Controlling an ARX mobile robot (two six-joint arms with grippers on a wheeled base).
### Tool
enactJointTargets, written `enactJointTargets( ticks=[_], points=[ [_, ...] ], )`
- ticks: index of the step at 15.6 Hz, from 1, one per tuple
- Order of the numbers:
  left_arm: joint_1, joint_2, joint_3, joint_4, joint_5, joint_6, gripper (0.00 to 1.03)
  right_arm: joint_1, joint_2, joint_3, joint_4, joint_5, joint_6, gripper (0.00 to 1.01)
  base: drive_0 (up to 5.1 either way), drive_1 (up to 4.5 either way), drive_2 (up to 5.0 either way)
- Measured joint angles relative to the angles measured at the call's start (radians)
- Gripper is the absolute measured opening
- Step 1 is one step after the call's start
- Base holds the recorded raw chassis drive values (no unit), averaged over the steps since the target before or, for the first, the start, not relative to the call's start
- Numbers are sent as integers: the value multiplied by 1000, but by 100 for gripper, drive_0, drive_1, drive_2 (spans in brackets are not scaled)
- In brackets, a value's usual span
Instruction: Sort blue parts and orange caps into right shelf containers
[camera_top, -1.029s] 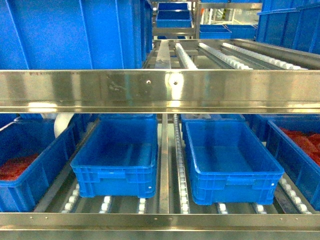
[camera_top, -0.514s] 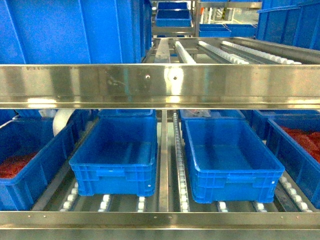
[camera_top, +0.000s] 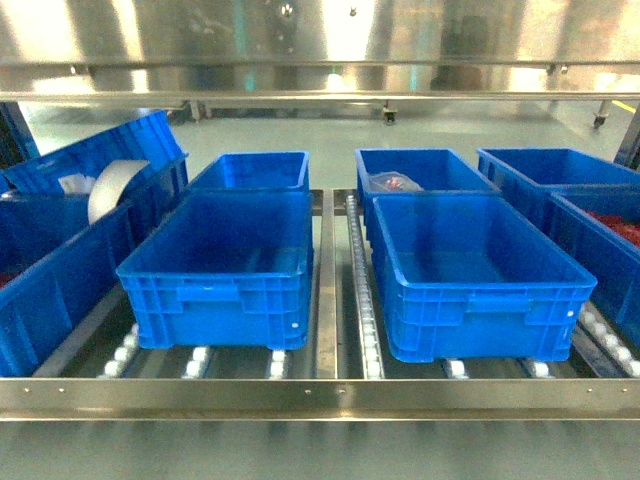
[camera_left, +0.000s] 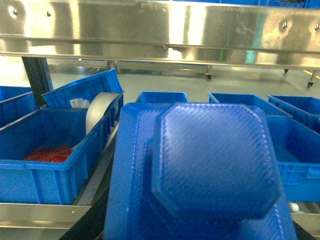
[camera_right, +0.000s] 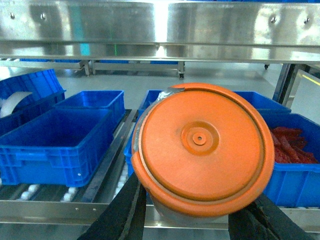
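A large blue part (camera_left: 210, 165) with a raised octagonal face fills the left wrist view, and my left gripper (camera_left: 200, 232) is shut on it; its fingers are hidden but for a dark sliver at the lower left. My right gripper (camera_right: 192, 220) is shut on a round orange cap (camera_right: 200, 145), with black fingers (camera_right: 122, 215) on either side of it. Both are held in front of the shelf. In the head view neither gripper shows. Two empty blue containers (camera_top: 220, 300) (camera_top: 480, 310) stand side by side at the front of the shelf.
Behind them stand two more blue crates (camera_top: 250, 170) (camera_top: 420, 175), the right one holding a clear bag (camera_top: 392, 182). The far-right crate (camera_top: 600, 235) and the left crate (camera_left: 50, 152) hold red pieces. A white roll (camera_top: 110, 190) leans in the left crate. A steel rail (camera_top: 320, 395) fronts the shelf, another (camera_top: 320, 40) runs overhead.
The head view has dropped: the upper steel rail has slid to the top of the frame, and the lower shelf's crates are seen from above. The crates themselves have not moved.
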Motion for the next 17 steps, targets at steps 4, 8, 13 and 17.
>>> enactJointTargets(
  ticks=[4,8,13,17],
  points=[
    [0,0,0,1,-1,0,42,0,0,0,-1,0,0,40,0,0,0],
    [0,0,0,0,-1,0,42,0,0,0,-1,-1,0,40,0,0,0],
    [0,0,0,-1,0,0,42,0,0,0,-2,0,0,40,0,0,0],
    [0,0,0,0,-1,0,42,0,0,0,-2,-1,0,40,0,0,0]
  ],
)
